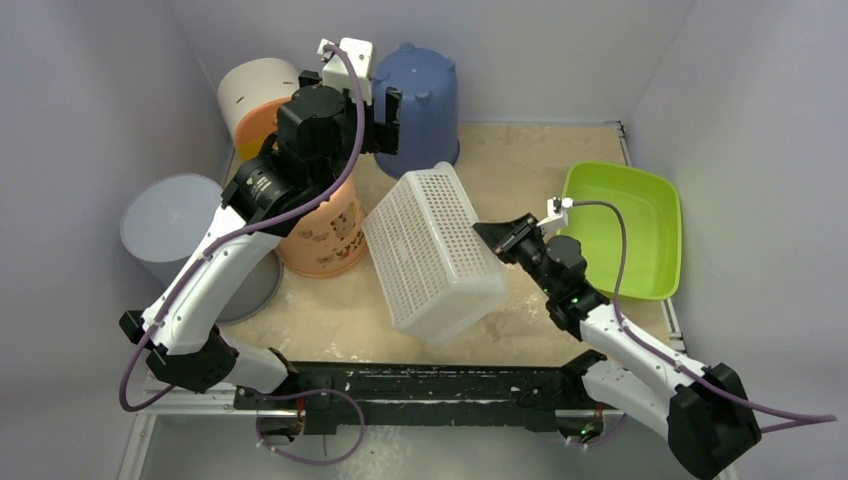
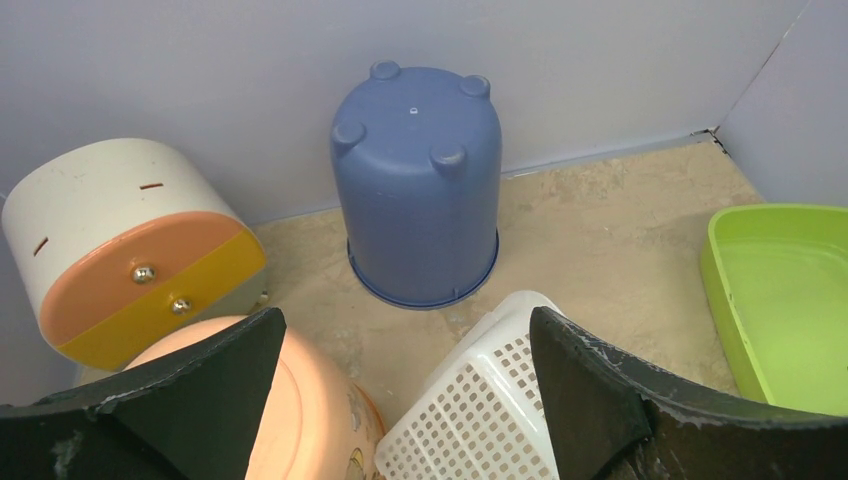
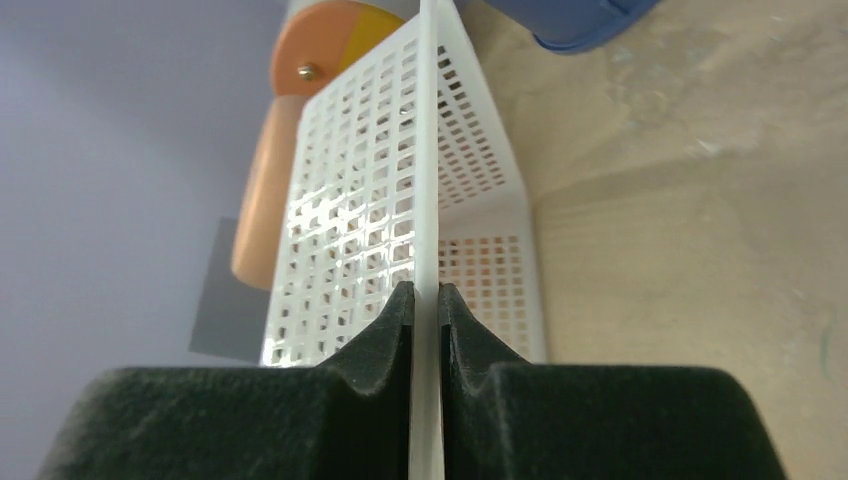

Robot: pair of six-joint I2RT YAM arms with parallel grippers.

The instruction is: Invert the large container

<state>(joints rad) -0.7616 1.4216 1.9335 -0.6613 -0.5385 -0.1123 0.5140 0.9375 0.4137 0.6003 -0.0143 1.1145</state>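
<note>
My right claw (image 3: 424,300) clenched on thin wall of white mesh basket (image 1: 430,250); pinch could slip mid-flip, dropping it vs peach tub (image 1: 325,235). Left claw (image 2: 407,330) released.

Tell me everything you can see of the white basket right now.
The white basket is a rectangular, plastic-looking crate with rounded corners. Its walls are pierced by a fine grid of square holes. It sits tilted mid-table, a broad grid face toward the top camera, beside the orange tub. The right gripper is shut on one thin wall, seen edge-on. Whether it rests on the table cannot be told.
</note>
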